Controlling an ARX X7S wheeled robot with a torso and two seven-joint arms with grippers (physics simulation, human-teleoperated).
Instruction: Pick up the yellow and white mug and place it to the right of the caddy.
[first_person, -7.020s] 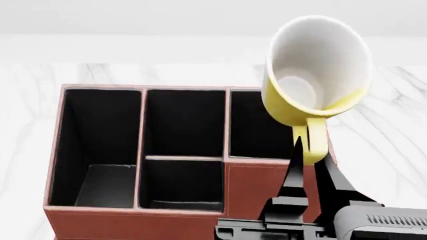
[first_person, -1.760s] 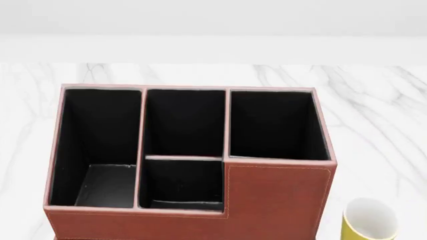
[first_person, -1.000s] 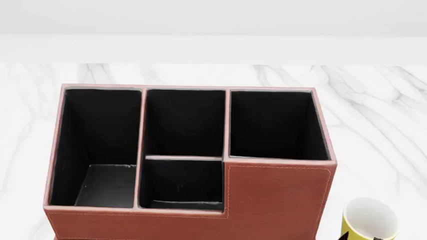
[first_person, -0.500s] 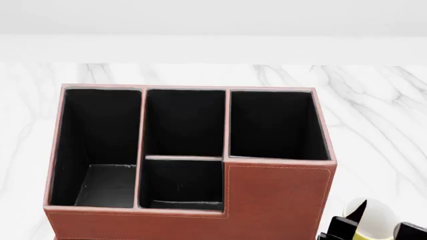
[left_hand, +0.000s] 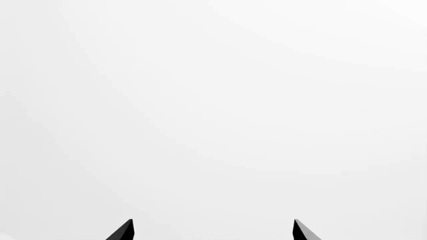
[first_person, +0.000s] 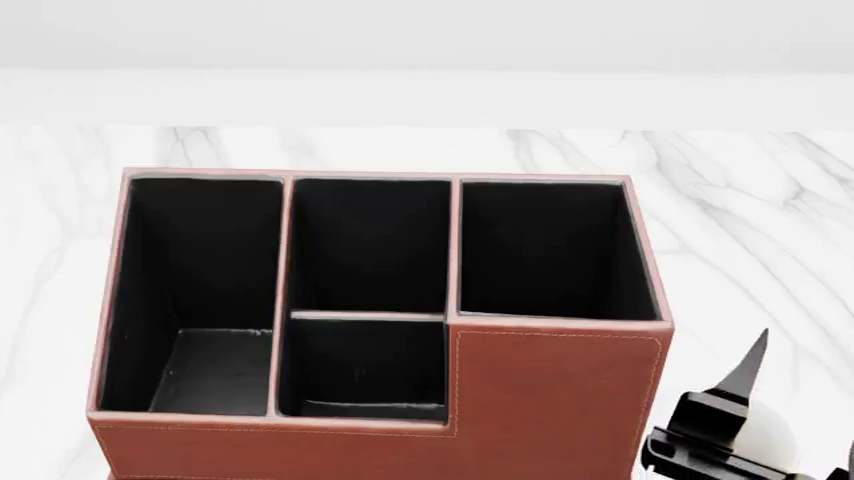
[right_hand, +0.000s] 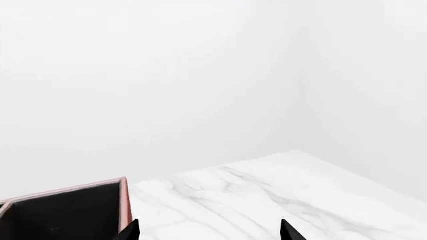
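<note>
The caddy (first_person: 374, 320) is a large reddish-brown box with a leather look, pale stitching along its edges and a stepped front, standing on a white marble table (first_person: 747, 220) veined in grey. Its four compartments are lined in flat black; three deep ones run along the back and a shorter one sits in front of the middle, and none shows anything inside. Just beside the caddy's right front corner, the right gripper (first_person: 787, 420) rises at the lower edge of the head view, black and angular, with one sharp finger (first_person: 747, 365) pointing up. Behind it only a small white sliver of the mug (first_person: 767, 440) shows; the rest is hidden or cut off. The right wrist view shows two dark tips well apart with nothing between them, so this hand is spread. The left gripper (left_hand: 212, 231) shows only two black tips, likewise apart, against blank white.
</note>
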